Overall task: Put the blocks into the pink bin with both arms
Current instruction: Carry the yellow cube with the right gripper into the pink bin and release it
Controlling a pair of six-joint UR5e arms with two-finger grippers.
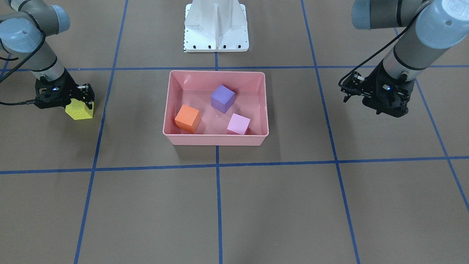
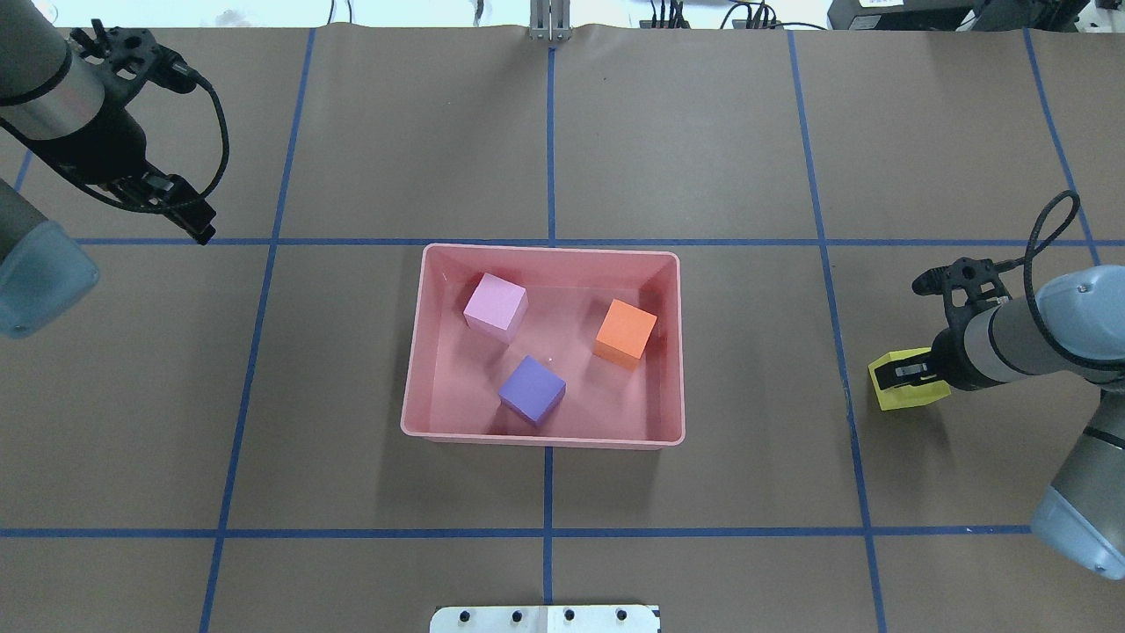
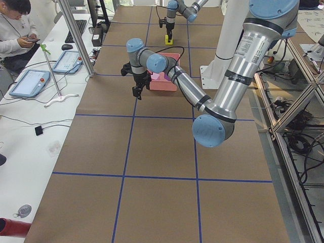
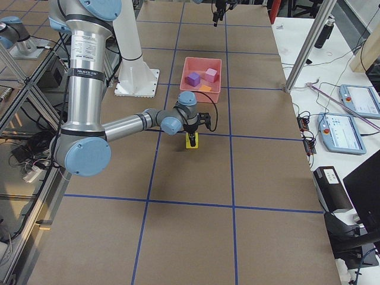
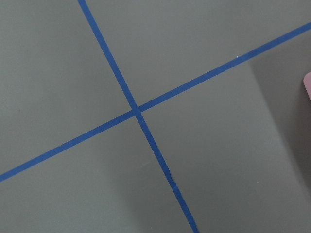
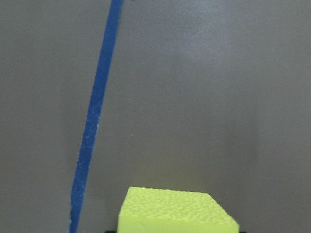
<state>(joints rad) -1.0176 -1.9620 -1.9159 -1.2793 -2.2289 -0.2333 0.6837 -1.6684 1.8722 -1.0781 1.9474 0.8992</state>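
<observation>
The pink bin (image 1: 216, 140) (image 2: 545, 440) sits at mid-table. In it lie the orange block (image 1: 187, 118) (image 2: 626, 331), the violet-purple block (image 1: 222, 98) (image 2: 532, 389) and the lilac-pink block (image 1: 238, 124) (image 2: 496, 305). My right gripper (image 2: 905, 376) (image 1: 81, 104) is closing on the yellow block (image 2: 905, 391) (image 1: 80, 112) (image 6: 175, 213), low at the table, well to the bin's side. My left gripper (image 2: 195, 227) (image 1: 384, 110) hangs above bare table on the bin's other side, open and empty. The left wrist view shows only a sliver of the bin (image 5: 308, 85).
The white pedestal base (image 1: 216, 25) stands behind the bin on the robot's side. Blue tape lines (image 5: 136, 110) cross the brown table. In the exterior left view a person (image 3: 15, 30) sits at a side desk with tablets, off the table.
</observation>
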